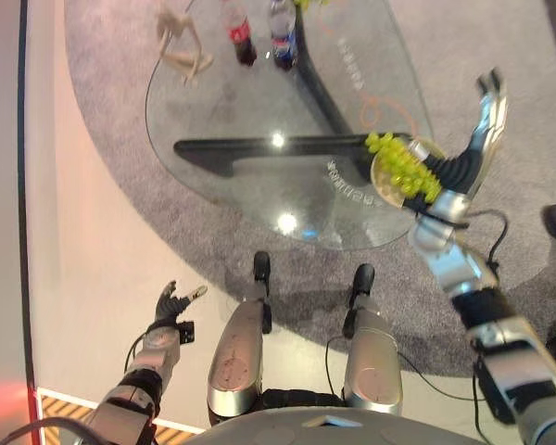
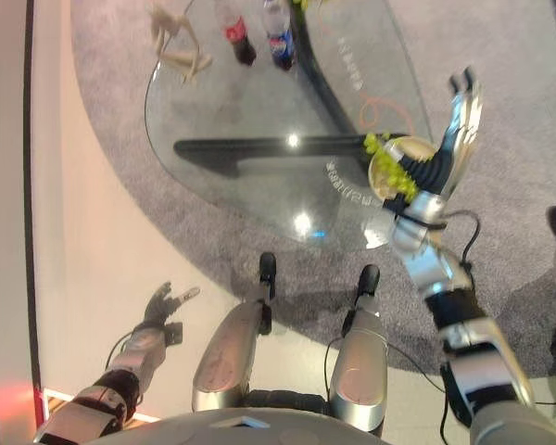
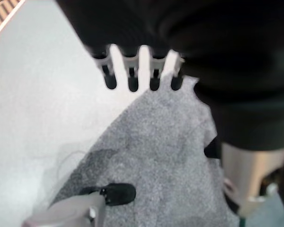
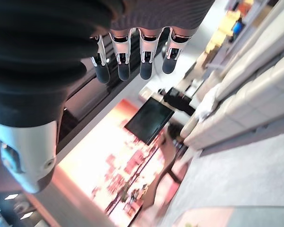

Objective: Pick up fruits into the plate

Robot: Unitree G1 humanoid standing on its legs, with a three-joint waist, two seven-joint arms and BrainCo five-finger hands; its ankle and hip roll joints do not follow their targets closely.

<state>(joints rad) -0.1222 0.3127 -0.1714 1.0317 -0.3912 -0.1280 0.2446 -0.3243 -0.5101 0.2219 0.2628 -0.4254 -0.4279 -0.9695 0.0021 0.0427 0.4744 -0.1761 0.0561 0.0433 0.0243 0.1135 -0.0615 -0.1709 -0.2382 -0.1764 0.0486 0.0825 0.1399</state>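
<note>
the right robot hand [image 1: 473,139] is raised with straight, open fingers at the near right edge of the glass tabletop [image 1: 259,93]. just beside its palm, a bunch of green grapes [image 1: 403,165] lies on a small plate [image 1: 386,185]. the left robot hand [image 1: 171,306] hangs open over the floor, well apart.

Paired head views above table [image 1: 259,111]

Grapes [image 1: 406,165] showing yellow-green on a pale cream plate [image 1: 383,182]. Glass table [image 1: 222,102] reading clear over a black base [image 1: 259,146], orange line markings on the top. Carpet [image 1: 120,120] looking speckled grey, floor [image 1: 83,278] pale beige. Bottles [image 1: 258,35]: one red-labelled, one blue-labelled. Wooden figure [image 1: 183,46] showing tan.
</note>
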